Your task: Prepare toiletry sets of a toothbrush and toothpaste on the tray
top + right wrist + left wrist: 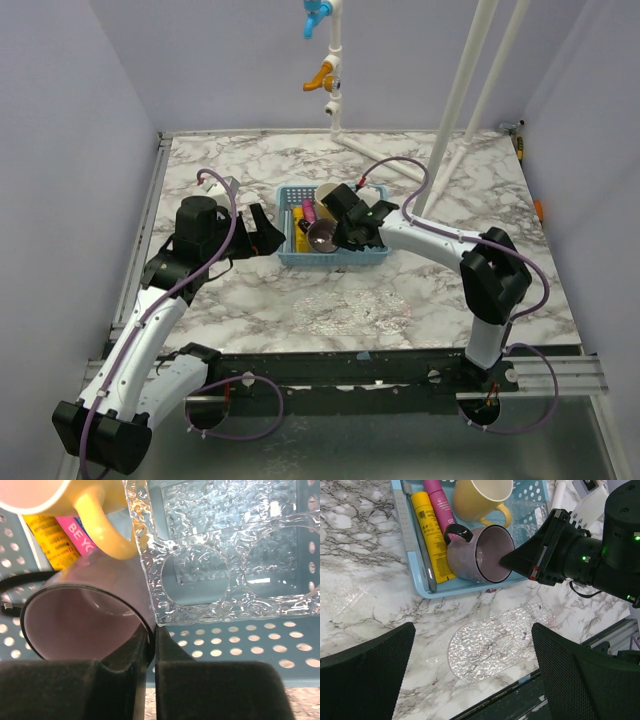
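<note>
Pinching mug (75, 625) apparently, right end effector (151, 639); overhead unclear.

yellow toothpaste (431, 540), pink toothpaste (439, 502), toothbrush (415, 535): lying in basket (465, 587) | clear tray (495, 640): on table (360, 555)

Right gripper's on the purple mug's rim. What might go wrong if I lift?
The right gripper pinches only the thin rim of the purple mug, so it may swing or slip. That mug seems to rest against the yellow mug and yellow tube; lifting could drag them or shift the basket.
</note>
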